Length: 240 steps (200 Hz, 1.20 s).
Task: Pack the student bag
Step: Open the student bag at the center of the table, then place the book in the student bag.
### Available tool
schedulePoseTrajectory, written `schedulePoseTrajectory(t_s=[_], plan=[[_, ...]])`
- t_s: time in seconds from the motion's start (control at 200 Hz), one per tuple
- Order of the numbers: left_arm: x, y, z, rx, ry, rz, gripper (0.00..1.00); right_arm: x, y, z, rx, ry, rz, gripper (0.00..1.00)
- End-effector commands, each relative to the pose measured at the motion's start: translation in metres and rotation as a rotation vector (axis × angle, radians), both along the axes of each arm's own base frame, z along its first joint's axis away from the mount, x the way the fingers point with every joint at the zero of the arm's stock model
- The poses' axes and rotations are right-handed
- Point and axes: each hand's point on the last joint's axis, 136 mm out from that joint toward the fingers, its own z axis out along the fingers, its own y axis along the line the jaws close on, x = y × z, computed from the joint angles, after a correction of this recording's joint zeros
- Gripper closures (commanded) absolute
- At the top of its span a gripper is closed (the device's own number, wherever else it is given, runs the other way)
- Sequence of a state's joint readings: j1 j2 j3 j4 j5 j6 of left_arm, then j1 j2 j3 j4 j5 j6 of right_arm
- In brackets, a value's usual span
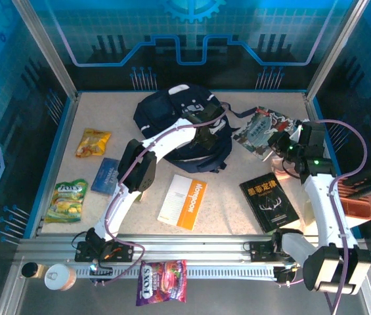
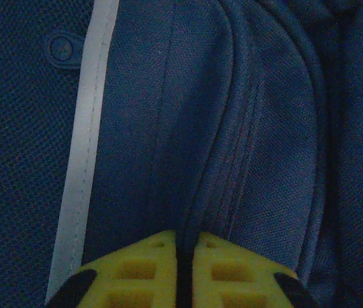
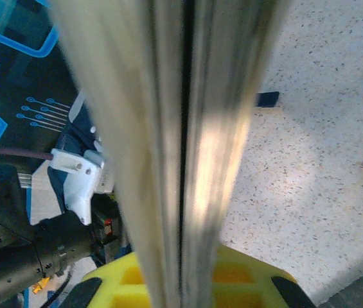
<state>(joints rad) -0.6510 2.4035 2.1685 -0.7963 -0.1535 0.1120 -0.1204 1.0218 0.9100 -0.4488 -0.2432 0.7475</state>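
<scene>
Student bag (image 1: pixel 172 115) — fabric pinched in left gripper (image 2: pixel 182 245) — right gripper (image 1: pixel 279 144) nearby clamps a book (image 1: pixel 259 126).

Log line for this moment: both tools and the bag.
left tool: shut on dark navy fabric backpack | right tool: shut on illustrated-cover book, seen edge-on | backpack: lying at far centre

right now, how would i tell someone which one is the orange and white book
Find the student bag, the big navy lump at the far middle of the table. Come straight toward the arm bases and the orange and white book lies flat there. The black book to its right is mostly dark; this cover is white with an orange side.
</scene>
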Motion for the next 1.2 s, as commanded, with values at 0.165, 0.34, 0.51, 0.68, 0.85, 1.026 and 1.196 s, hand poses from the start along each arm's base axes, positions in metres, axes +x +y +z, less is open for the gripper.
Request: schedulePoseTrajectory(t_s=[0.165, 0.34, 0.51, 0.68, 0.85, 1.026, 1.196], plan=[[0.006, 0.008, 0.113, -0.160, -0.186, 0.084, 1.00, -0.026, -0.010, 0.010, -0.073, 0.007, -0.017, 1.00], [0.012, 0.021, 0.161, -0.277, -0.276, 0.163, 1.00, -0.032, 0.003, 0.009, 0.000, 0.006, 0.025, 1.00], [0.017, 0.029, 0.201, -0.434, -0.318, 0.208, 1.00, -0.032, 0.026, 0.014, 0.141, -0.040, 0.083, 1.00], [0.025, 0.030, 0.226, -0.525, -0.358, 0.218, 1.00, -0.023, 0.065, 0.008, 0.289, -0.041, 0.168, 1.00], [0.026, 0.027, 0.243, -0.563, -0.381, 0.210, 1.00, -0.006, 0.104, 0.006, 0.355, -0.057, 0.210, 1.00], [0.022, 0.028, 0.261, -0.600, -0.395, 0.183, 1.00, 0.021, 0.130, 0.007, 0.404, -0.077, 0.205, 1.00], [0.017, 0.030, 0.277, -0.640, -0.402, 0.166, 1.00, 0.053, 0.145, 0.000, 0.410, -0.066, 0.179, 1.00]])
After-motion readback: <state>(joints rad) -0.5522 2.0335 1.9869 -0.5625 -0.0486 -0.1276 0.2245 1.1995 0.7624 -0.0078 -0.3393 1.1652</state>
